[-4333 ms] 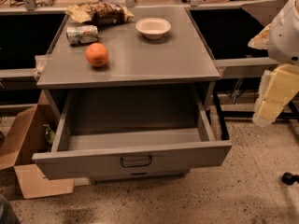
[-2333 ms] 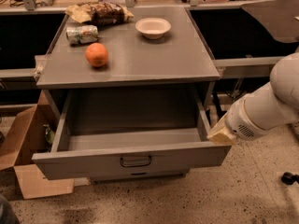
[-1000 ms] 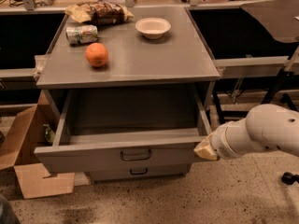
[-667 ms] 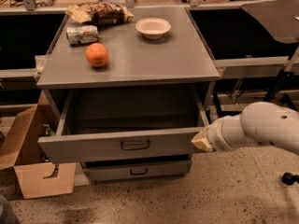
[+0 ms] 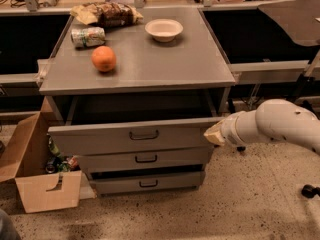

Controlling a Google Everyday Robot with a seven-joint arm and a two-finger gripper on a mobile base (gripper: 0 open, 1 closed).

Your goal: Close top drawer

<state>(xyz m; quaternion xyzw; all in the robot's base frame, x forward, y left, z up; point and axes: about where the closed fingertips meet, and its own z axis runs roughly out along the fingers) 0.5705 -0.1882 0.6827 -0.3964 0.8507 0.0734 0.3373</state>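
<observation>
The top drawer (image 5: 132,136) is a wide grey metal drawer with a small dark loop handle (image 5: 144,134). It stands out only a little from the grey cabinet (image 5: 150,69), with a narrow dark gap behind its front panel. My gripper (image 5: 214,133) comes in from the right on a thick white arm (image 5: 272,126). Its cream tip rests against the right end of the drawer's front panel. Two shorter drawer fronts (image 5: 145,159) sit below the top drawer.
On the cabinet top lie an orange (image 5: 104,59), a can on its side (image 5: 88,36), a snack bag (image 5: 107,14) and a white bowl (image 5: 164,30). An open cardboard box (image 5: 37,171) stands on the floor at the left. Dark shelving runs behind on both sides.
The top drawer has slid back from wide open to nearly shut. My gripper came down from the upper right to the drawer's right front corner and moved inward with it.
</observation>
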